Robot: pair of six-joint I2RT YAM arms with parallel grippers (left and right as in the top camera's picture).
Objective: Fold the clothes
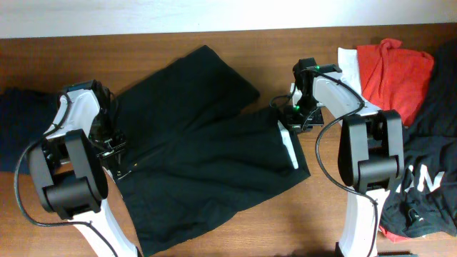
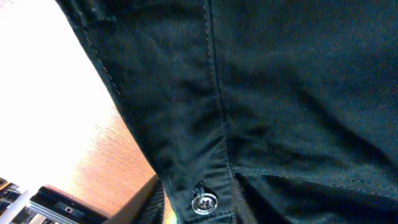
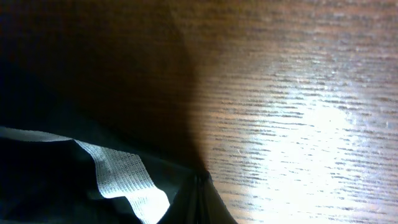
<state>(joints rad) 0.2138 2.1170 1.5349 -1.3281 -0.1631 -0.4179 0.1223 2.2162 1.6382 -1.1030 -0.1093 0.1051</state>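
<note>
The black shorts (image 1: pixel 207 157) lie spread across the middle of the table, legs toward the far left and the near side. My left gripper (image 1: pixel 118 150) is at their left edge. In the left wrist view black fabric (image 2: pixel 280 93) fills most of the frame, with a metal snap (image 2: pixel 204 202) right at the jaws. My right gripper (image 1: pixel 289 118) is at the shorts' right corner. In the right wrist view the fabric (image 3: pixel 56 193), with its pale mesh band (image 3: pixel 121 177), bunches to a pinched point at the jaws. Both sets of fingers are visible at the cloth.
A red garment (image 1: pixel 393 68) and a white one (image 1: pixel 348 61) lie at the far right. A black garment with white lettering (image 1: pixel 428 178) lies at the right edge. A folded dark navy garment (image 1: pixel 18 121) lies at the far left. Wooden tabletop (image 1: pixel 285 43) shows around them.
</note>
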